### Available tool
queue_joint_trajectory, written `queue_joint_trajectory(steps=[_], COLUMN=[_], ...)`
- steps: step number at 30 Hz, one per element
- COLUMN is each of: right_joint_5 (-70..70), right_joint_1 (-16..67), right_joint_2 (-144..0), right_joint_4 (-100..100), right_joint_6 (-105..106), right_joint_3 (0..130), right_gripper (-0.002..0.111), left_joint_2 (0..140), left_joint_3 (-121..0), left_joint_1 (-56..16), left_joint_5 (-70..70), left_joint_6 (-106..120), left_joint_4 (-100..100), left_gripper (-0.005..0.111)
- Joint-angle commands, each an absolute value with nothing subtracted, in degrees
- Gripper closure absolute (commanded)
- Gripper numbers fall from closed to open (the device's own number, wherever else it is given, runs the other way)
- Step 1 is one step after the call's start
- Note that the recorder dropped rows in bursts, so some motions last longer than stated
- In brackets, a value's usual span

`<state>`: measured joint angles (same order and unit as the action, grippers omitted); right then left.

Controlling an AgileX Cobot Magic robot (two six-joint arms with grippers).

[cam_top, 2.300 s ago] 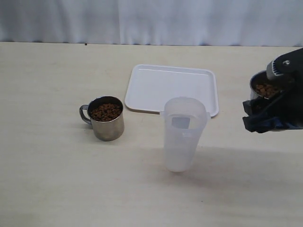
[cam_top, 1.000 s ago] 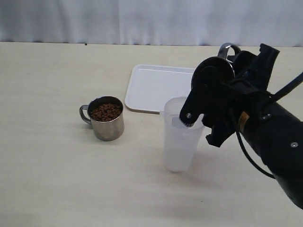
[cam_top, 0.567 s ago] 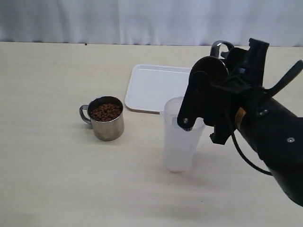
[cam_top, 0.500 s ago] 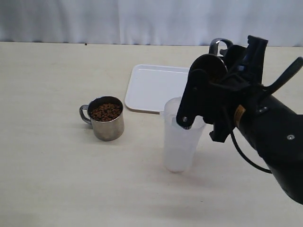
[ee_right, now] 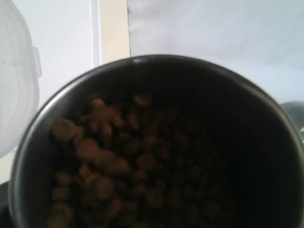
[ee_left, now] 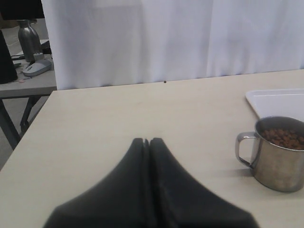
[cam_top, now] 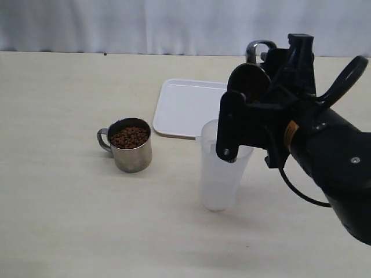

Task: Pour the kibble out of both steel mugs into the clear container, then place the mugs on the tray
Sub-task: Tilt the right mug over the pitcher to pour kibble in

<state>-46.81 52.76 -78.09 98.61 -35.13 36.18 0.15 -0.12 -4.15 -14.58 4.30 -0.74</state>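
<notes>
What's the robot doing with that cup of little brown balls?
The robot's right gripper holds a shiny stainless-steel mug full of small reddish-brown kibble, tipped just above the tall clear plastic container. No kibble shows in the container yet. A second steel mug, also full, stands on the table in front of the flat white tray. The left gripper is shut and holds nothing.
</notes>
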Motion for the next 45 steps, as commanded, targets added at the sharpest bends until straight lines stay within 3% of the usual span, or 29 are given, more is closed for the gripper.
queue_joint_trajectory(steps=[1, 45], right_joint_5=[-48.01, -44.19], right_joint_1=[52.99, 52.84], right_joint_2=[-77.94, -77.94], right_joint_4=[99.95, 99.95], right_joint_6=[-31.77, -10.17], right_joint_3=[36.58, 39.98], right_gripper=[0.103, 0.103], left_joint_2=[0.00, 0.00], left_joint_3=[0.00, 0.00], left_joint_1=[-4.05, -4.05], left_joint_5=[-13.81, -13.81], left_joint_6=[4.33, 4.33], left_joint_4=[-0.84, -0.84], left_gripper=[0.107, 0.107])
